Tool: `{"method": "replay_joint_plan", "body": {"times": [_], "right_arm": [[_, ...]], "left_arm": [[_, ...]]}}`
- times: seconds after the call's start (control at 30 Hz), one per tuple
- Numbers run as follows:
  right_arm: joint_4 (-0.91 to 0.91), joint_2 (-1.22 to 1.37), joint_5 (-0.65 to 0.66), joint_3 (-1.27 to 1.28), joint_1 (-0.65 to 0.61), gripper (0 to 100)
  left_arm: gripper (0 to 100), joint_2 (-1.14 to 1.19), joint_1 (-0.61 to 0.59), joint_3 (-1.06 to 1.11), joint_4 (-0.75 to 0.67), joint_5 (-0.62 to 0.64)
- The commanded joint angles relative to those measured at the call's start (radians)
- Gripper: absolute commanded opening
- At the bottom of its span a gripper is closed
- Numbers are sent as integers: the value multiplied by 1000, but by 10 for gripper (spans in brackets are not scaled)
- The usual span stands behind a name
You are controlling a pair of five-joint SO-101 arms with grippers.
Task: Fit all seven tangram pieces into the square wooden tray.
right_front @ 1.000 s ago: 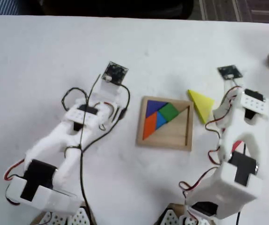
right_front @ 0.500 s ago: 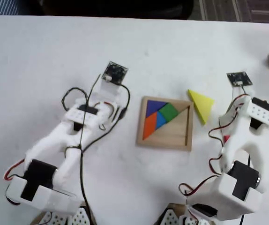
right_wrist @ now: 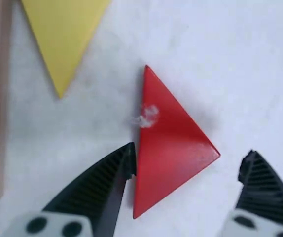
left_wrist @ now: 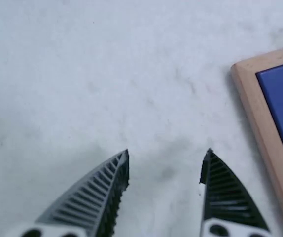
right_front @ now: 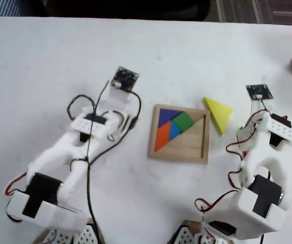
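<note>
Right now the right claw [right_wrist: 191, 153] is spread wide and straddles the red triangle [right_wrist: 168, 143], pinching nothing. One fingertip sits just beside red's long edge. The other is apart from it, off the far corner.

Risks as I judge them:
- Edge against corner is a poor grip. If the claw closes as is, red probably spins or squirts out sideways.
- Red lies flat on the table [right_front: 44, 56] and looks thin, so tips that are too high slide over it and tips that are too low jam on the table.
- Yellow triangle [right_wrist: 62, 34] lies near red, with its point towards it. A skidding red could knock it.
- The tray [right_front: 179, 154] looks loose on the table, so a piece forced in at an angle could shove it and shift the pieces already seated.

Left claw [left_wrist: 167, 153] is also spread and empty, over bare table just beside a tray corner. From above, that arm is at 9 o'clock of the tray, so a sideways swing could clip the rim.

Pieces:
- Red has sharp corners, a glossy face and a speck of white fluff on top. It looks clean otherwise.
- Yellow is flat on the table at 2 o'clock of the tray, just off the rim.
- The tray's 9 o'clock half holds dark blue, green, orange and light blue pieces, packed tight.
- The 3 o'clock half is bare wood, so there's room for the big triangles. At least two pieces are not yet in.
</note>
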Motion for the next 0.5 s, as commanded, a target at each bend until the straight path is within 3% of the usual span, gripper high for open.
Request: {"method": "replay_joint_plan", "body": {"times": [0.0, 0.47], "right_arm": [[-19, -51, -9, -3, 5, 348], [-48, 254, -18, -126, 5, 335]], "left_arm": [[241, -2, -13, -55, -23, -8], [241, -2, -22, -55, -23, -8]]}}
